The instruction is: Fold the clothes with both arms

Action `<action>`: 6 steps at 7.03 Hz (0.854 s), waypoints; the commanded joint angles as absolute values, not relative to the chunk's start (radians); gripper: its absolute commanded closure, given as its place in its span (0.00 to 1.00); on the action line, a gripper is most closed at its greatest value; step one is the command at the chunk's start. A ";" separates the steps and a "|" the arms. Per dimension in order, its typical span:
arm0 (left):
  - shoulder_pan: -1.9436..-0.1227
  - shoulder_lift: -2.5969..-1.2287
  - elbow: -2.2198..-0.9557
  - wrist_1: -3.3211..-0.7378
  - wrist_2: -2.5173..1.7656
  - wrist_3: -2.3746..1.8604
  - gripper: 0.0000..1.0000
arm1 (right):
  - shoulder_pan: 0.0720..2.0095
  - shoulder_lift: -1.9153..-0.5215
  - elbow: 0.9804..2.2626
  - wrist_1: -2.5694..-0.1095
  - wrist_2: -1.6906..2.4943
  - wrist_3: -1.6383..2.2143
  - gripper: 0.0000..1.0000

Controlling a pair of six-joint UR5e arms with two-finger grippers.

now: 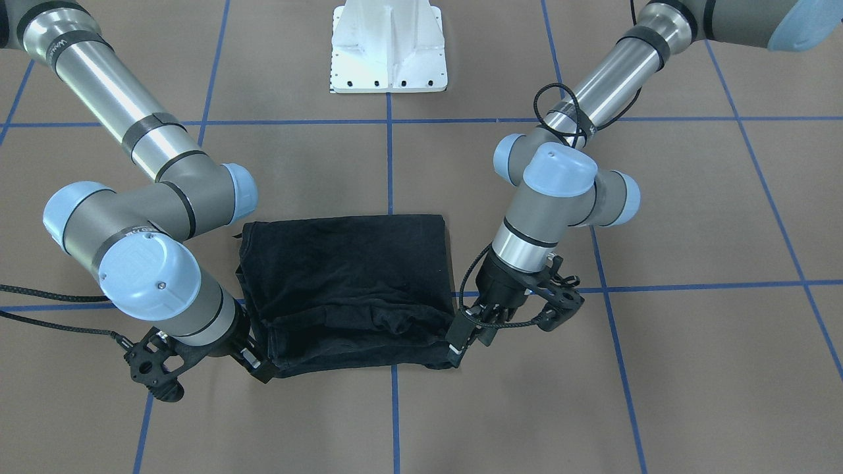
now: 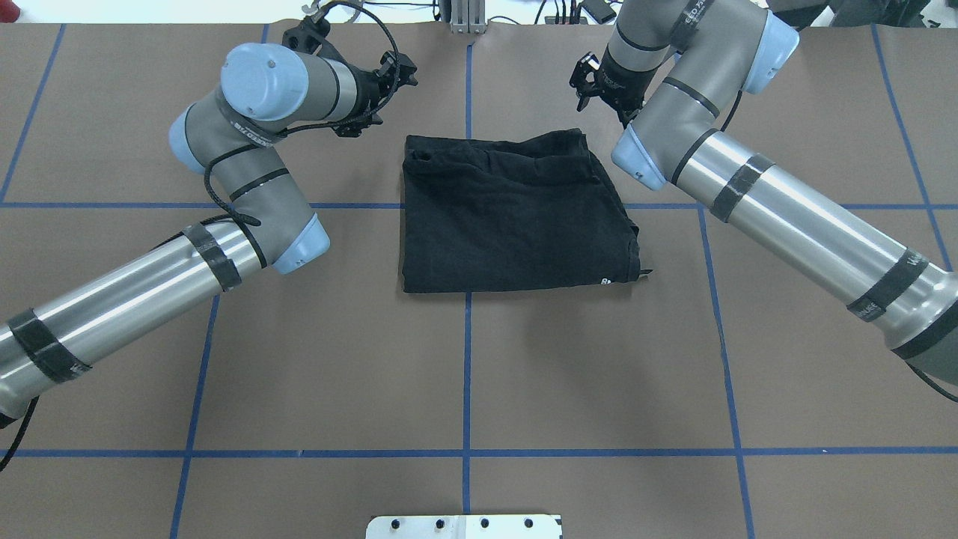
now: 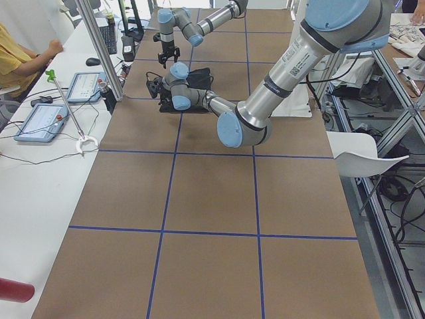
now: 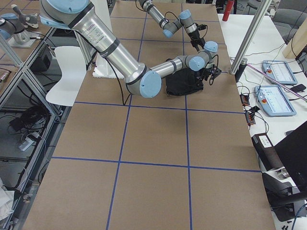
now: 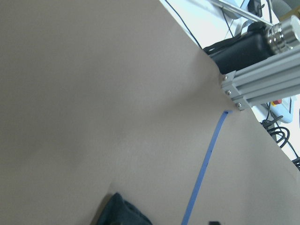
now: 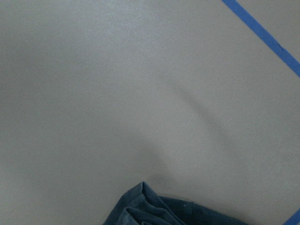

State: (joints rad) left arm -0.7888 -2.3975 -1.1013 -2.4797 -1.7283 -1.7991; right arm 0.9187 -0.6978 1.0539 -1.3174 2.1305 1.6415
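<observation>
The folded black shirt lies as a rough rectangle at the centre of the front view, across the blue tape line on the table.

The left arm enters from the upper right. Its forearm slants down-left and its wrist tips down toward the shirt's lower right corner. The left gripper hovers near that corner, clear of the cloth edge.

The right arm enters from the upper left and doubles back at the wrist joints. Its last link slants down-right to the lower left corner, where the right gripper hovers clear of the hem.

The left gripper is wide open, but I cannot tell the right gripper's finger gap. Neither holds cloth.
</observation>
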 commanded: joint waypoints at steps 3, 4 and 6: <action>-0.894 -2.215 -1.362 -2.430 -1.897 -1.461 0.00 | 0.971 -0.850 1.259 -1.321 2.147 1.352 0.00; -0.929 -2.075 -1.493 -2.389 -1.898 -1.223 0.00 | 1.029 -0.955 1.317 -1.318 2.149 1.080 0.00; -1.035 -1.827 -1.667 -2.333 -1.899 -0.771 0.00 | 1.182 -1.072 1.318 -1.328 2.192 0.588 0.00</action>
State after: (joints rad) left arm -0.9741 -1.9775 -1.5624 -2.3612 -1.8970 -1.0417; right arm 1.0907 -0.9959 1.3070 -1.3224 2.1698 0.8821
